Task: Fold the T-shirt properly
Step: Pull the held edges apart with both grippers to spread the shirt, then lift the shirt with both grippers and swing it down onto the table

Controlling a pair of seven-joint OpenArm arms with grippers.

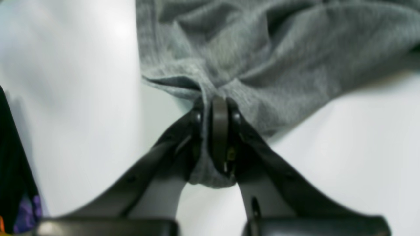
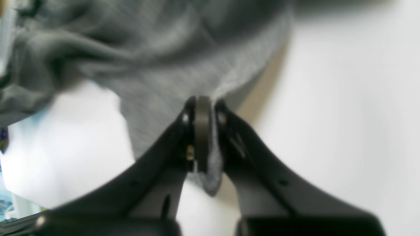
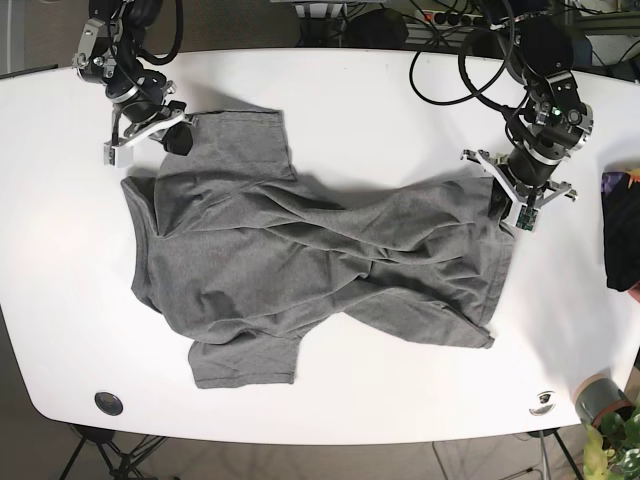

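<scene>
A grey T-shirt lies spread and wrinkled on the white table, collar to the left and hem to the right. My right gripper is at the far left sleeve and is shut on its edge; in the right wrist view, the grey cloth is pinched in the right gripper. At the far right hem corner, my left gripper is also shut on the fabric. The left wrist view shows the T-shirt bunched between the left gripper's closed fingers.
A dark cloth with coloured print hangs over the table's right edge. A grey cup and a plant stand off the front right corner. Cables run across the far edge. A black disc sits at the front left.
</scene>
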